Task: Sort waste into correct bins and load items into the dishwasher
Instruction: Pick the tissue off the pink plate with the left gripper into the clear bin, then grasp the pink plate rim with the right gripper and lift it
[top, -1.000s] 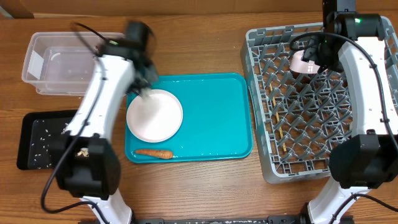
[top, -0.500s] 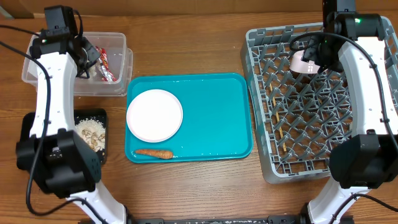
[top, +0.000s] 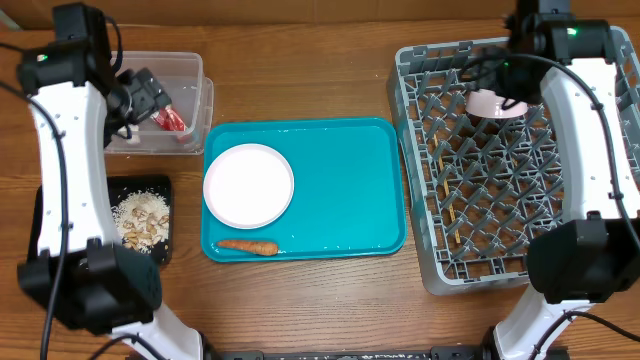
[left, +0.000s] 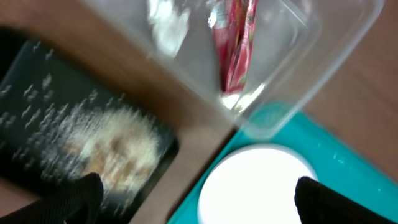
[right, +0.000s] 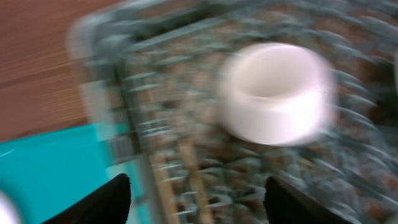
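The red-and-silver wrapper (top: 170, 120) (left: 236, 50) lies in the clear tub (top: 190, 70) (left: 323, 37). My left gripper (top: 150, 98) (left: 198, 199) hangs just above it, open and empty. Beige food scraps (top: 140, 220) (left: 118, 149) lie in the black tray (top: 160, 255) (left: 37, 81). The white plate (top: 249, 185) (left: 255, 186) and the orange carrot (top: 248, 246) rest on the teal tray (top: 350, 190). In the grey dish rack (top: 480, 200) (right: 161, 124) the small light pink cup (top: 490, 102) (right: 273, 93) stands free. My right gripper (top: 505, 75) (right: 199, 196) is open above it. Chopsticks (top: 447, 190) (right: 186, 168) lie in the rack.
The teal tray sits between the bins on the left and the rack on the right. My left arm reaches over the black tray's left half and hides it. Both wrist views are blurred by motion.
My left arm swung from the plate to the clear tub and opened, leaving the wrapper inside. My right gripper widened and drew back from the cup.
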